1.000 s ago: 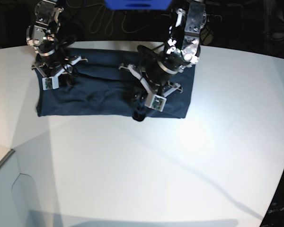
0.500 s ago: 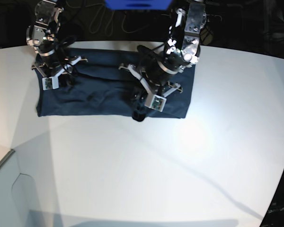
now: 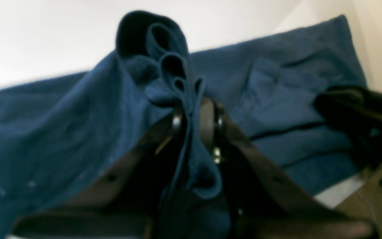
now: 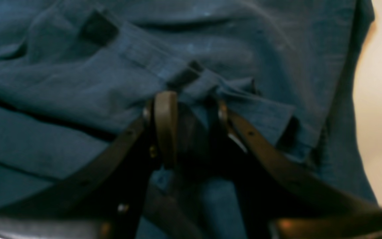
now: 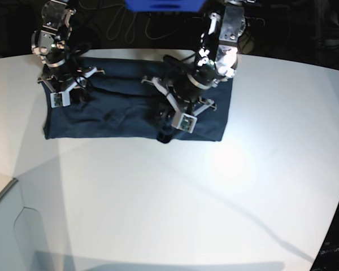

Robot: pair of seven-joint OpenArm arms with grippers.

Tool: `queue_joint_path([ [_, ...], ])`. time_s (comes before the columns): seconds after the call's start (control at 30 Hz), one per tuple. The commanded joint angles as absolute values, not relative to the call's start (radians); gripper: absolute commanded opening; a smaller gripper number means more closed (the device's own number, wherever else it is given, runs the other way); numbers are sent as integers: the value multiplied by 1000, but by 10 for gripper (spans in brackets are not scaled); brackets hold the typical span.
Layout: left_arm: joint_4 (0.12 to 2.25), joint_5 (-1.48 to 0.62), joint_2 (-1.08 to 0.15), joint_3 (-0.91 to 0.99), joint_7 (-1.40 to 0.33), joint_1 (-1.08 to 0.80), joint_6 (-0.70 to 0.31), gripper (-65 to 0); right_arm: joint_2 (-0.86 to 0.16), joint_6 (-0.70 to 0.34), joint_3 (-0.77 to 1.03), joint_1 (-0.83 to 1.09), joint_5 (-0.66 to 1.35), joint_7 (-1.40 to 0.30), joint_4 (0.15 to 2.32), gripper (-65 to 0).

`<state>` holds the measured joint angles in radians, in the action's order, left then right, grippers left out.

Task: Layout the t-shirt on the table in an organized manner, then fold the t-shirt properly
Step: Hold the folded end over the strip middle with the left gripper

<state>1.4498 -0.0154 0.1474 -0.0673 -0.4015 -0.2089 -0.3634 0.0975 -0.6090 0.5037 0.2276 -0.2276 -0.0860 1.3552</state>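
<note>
On the white tabletop, near its far edge, you see the navy t-shirt lying as a long folded band, its near hem running roughly parallel to that edge. At the band's left end, toward the tabletop's far left corner, your right end effector is pressed down onto the cloth: in the right wrist view its two dark fingers stand partly apart, with a ridge of folded fabric bunched at and between their tips, though you cannot tell whether they actually grip it. Farther right, past the band's middle, your left end effector is clenched on a gathered fold of the t-shirt; the left wrist view shows the pinched layers standing up in loops above the fingertips, the rest of the garment spread flat behind. In the base view the shirt's near hem shows below this arm. The shirt's right end lies flat on the tabletop.
</note>
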Motion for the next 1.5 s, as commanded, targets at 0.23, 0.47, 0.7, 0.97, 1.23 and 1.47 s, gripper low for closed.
queue_joint_path([
  [0.23, 1465, -31, 157, -71, -380, -202, -371, -650, 96, -613, 506, 222, -217, -71, 1369, -483],
  [0.47, 1465, -31, 157, -71, -380, -202, -371, -650, 96, -613, 506, 222, -217, -71, 1369, -483],
  [0.7, 1465, -31, 157, -71, -380, -202, -371, -650, 96, -613, 506, 222, -217, -70, 1369, -483],
  [0.97, 1463, -30, 157, -73, -380, -185, -371, -650, 97, -613, 506, 222, -217, -70, 1369, -483],
  [1.23, 1463, -28, 157, -73, -380, -174, -371, -650, 97, -613, 506, 222, -217, -70, 1369, -483],
  [1.47, 1435, -28, 157, -73, -380, -168, -371, -650, 97, -613, 504, 208, -217, -74, 1369, -483],
])
